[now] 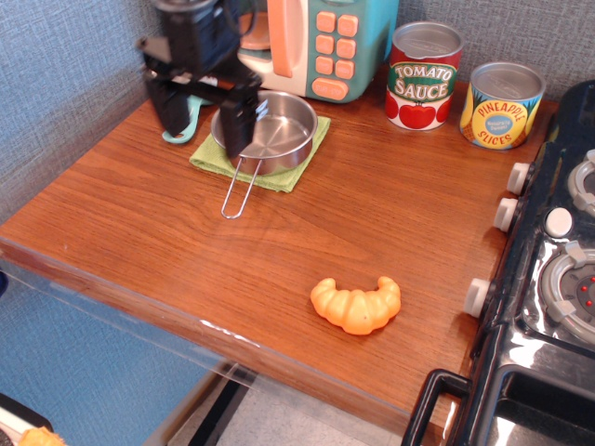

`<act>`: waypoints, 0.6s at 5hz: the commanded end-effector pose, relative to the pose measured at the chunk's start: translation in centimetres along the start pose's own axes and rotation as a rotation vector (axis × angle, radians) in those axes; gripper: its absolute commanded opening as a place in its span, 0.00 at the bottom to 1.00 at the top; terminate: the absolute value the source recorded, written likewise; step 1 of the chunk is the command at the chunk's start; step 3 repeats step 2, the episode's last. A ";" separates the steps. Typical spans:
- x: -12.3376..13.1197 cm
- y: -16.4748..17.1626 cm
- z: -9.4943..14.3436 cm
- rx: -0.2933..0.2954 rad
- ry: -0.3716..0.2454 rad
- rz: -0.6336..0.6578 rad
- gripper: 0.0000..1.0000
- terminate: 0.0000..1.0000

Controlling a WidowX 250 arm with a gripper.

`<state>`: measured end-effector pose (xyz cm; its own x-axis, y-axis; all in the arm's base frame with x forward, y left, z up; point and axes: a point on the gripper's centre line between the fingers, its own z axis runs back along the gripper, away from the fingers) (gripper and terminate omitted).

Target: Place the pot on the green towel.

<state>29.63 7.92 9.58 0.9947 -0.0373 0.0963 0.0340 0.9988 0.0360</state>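
The pot (272, 130) is sitting on the green towel (295, 173), with the towel showing around it on the front and right sides. The pot's thin wire handle (238, 190) is sticking out past the towel and lying on the brown wooden table (279, 251), pointing toward the table's near edge. The black gripper (203, 110) is hanging in the air just to the left of the pot, partly in front of the pot's left rim. Its two fingers are spread wide apart and are holding nothing. Behind the left finger, a teal brush (183, 132) is peeking out, just to the left of the towel. Behind the pot, a toy microwave (325, 42) with orange buttons is standing at the back of the table. Right of the pot, a tomato sauce can (423, 76) and a pineapple slices can (501, 105) are standing side by side. Far in front of the pot, an orange toy croissant (356, 304) is lying near the table's front edge. A black toy stove (548, 279) is sitting well to the right of the pot.
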 end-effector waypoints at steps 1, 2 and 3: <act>-0.6 0.4 1.3 0.003 -0.045 -0.026 1.00 0.00; -0.6 0.4 1.3 0.003 -0.045 -0.026 1.00 1.00; -0.6 0.4 1.3 0.003 -0.045 -0.026 1.00 1.00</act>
